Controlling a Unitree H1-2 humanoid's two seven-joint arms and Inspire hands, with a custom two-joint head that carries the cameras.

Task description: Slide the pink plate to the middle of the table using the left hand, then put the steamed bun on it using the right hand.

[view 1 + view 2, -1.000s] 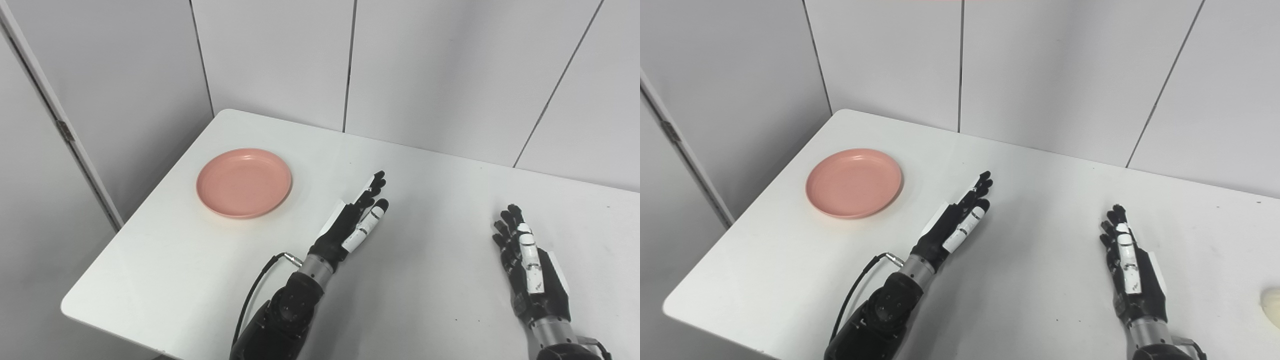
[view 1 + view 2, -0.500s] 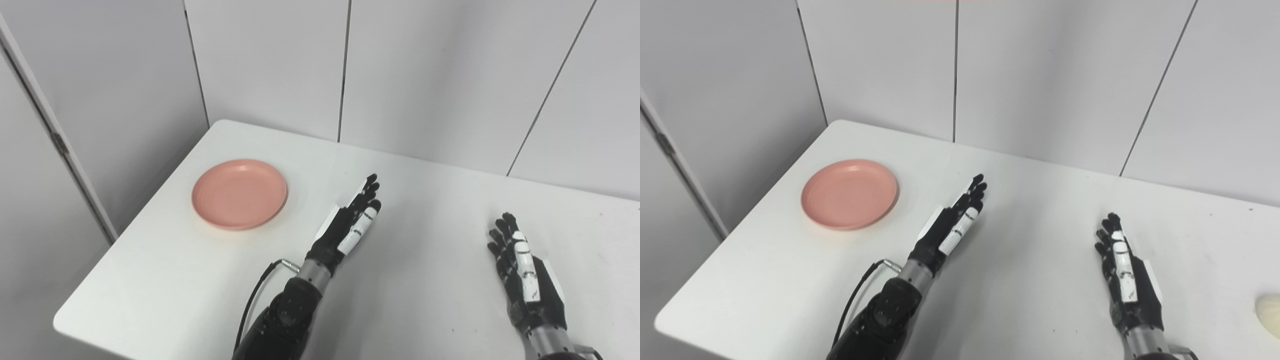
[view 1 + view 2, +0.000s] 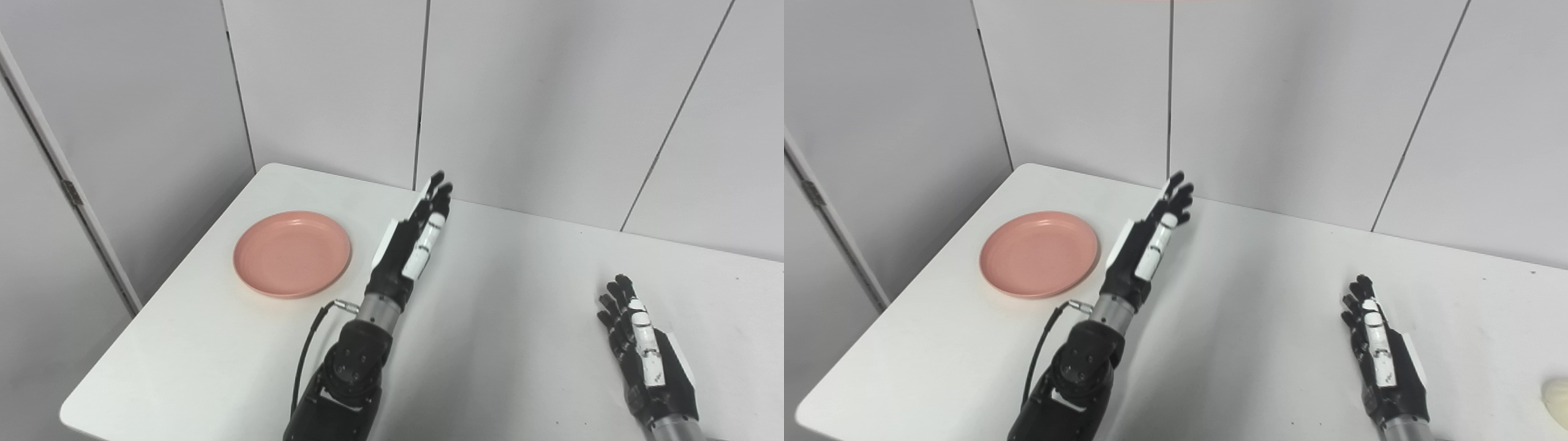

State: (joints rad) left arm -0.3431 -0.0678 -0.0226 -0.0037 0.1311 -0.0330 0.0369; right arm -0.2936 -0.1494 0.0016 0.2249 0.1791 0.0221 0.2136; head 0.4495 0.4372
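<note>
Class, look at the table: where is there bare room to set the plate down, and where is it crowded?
The widest bare patch of table lies between the left hand and the right hand. Another runs along the near edge, in front of the pink plate. The tightest spot is between the plate and the left hand. The bun sits at the far right edge.

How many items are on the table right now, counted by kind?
Plate: 1, pink, near the table's left edge.
Bun: 1, pale, cut off by the right edge of the right eye view.
Total: 2.
Neither the left hand nor the right hand holds anything.
</note>
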